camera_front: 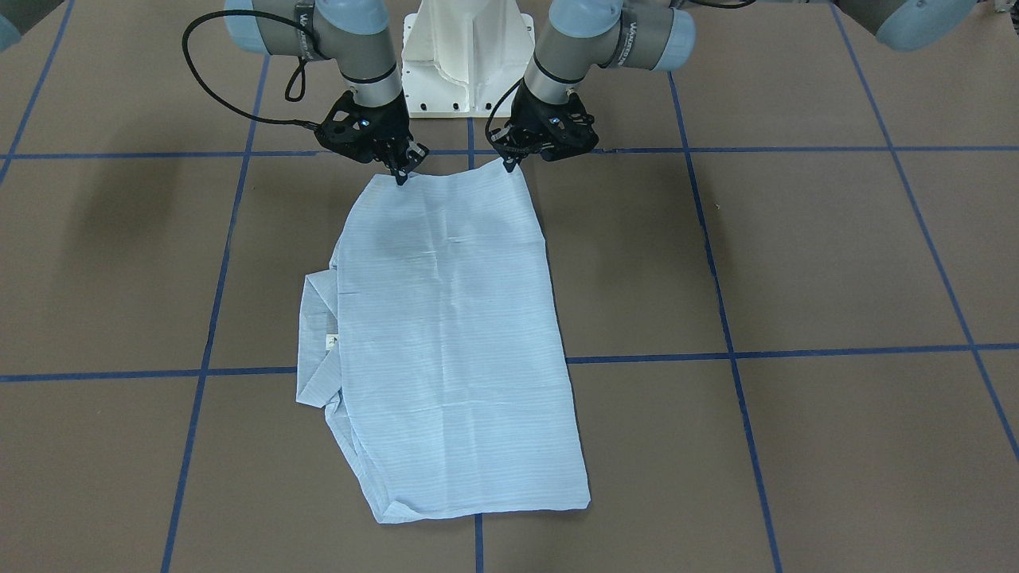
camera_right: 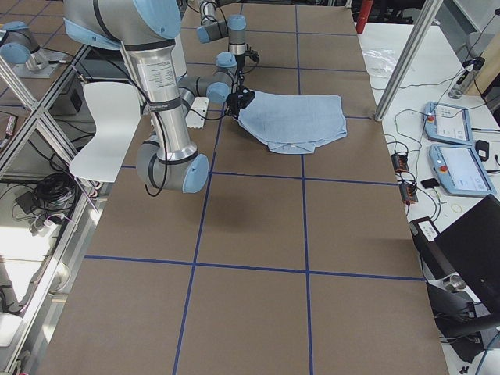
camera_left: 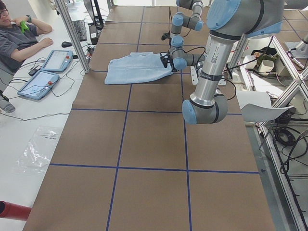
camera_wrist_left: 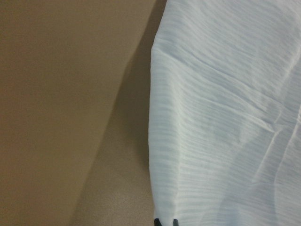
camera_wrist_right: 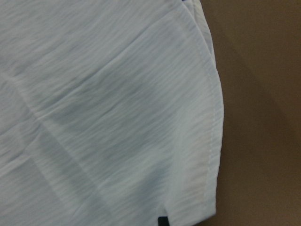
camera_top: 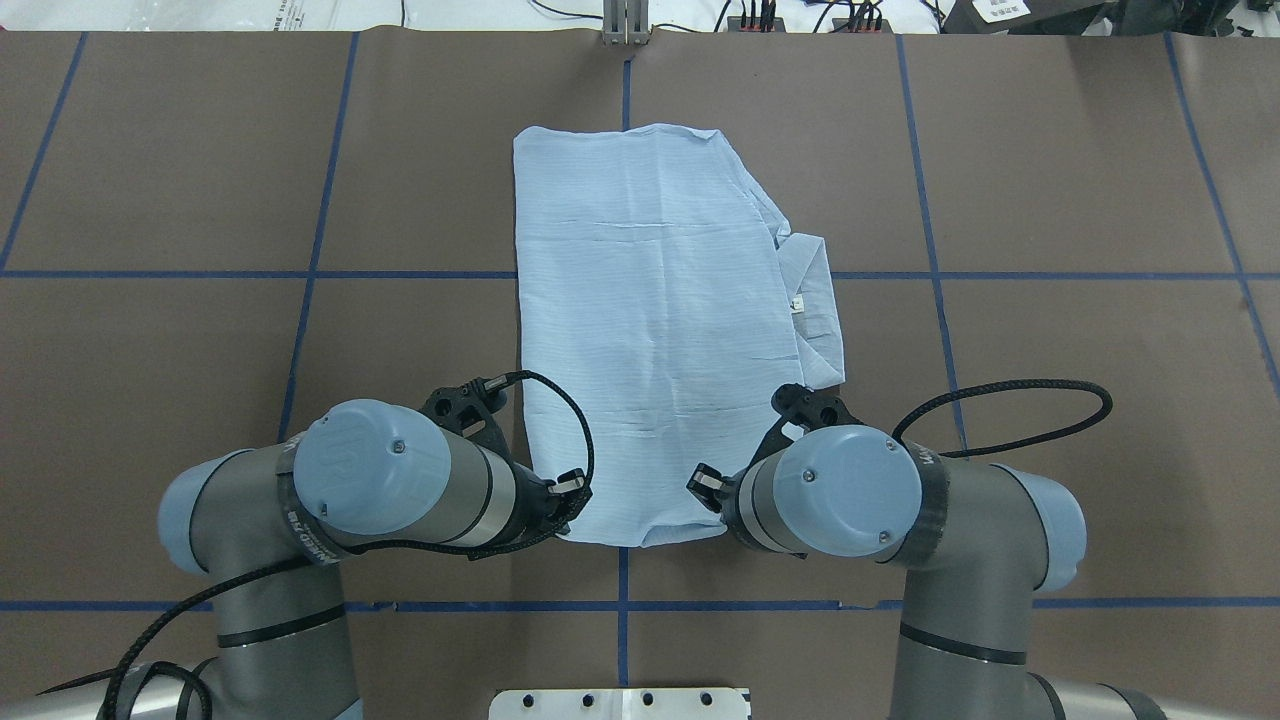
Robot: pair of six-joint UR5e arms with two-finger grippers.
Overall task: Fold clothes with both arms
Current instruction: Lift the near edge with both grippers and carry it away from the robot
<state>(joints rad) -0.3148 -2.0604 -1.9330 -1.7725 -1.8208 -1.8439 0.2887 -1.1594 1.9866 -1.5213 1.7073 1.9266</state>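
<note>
The light-blue striped shirt (camera_front: 454, 334) lies folded into a long rectangle on the brown table, running away from the robot. Its collar (camera_front: 318, 342) and white label (camera_top: 797, 303) stick out on the robot's right side. My left gripper (camera_front: 508, 165) is shut on the shirt's near corner at the left. My right gripper (camera_front: 400, 177) is shut on the other near corner. In the left wrist view the shirt (camera_wrist_left: 225, 117) edge hangs slightly off the table over a shadow, with the left gripper (camera_wrist_left: 165, 221) pinching it. In the right wrist view the hem (camera_wrist_right: 207, 117) runs down to the right gripper (camera_wrist_right: 163, 220). In the overhead view both wrists hide the fingertips.
The white pedestal base (camera_front: 470, 56) stands just behind the grippers. Blue tape lines (camera_front: 732, 350) grid the brown table. A seated person (camera_left: 19, 38), tablets (camera_left: 48, 72) and a metal post (camera_left: 72, 33) are along the far side. A white curved panel beside the arm is part of the robot.
</note>
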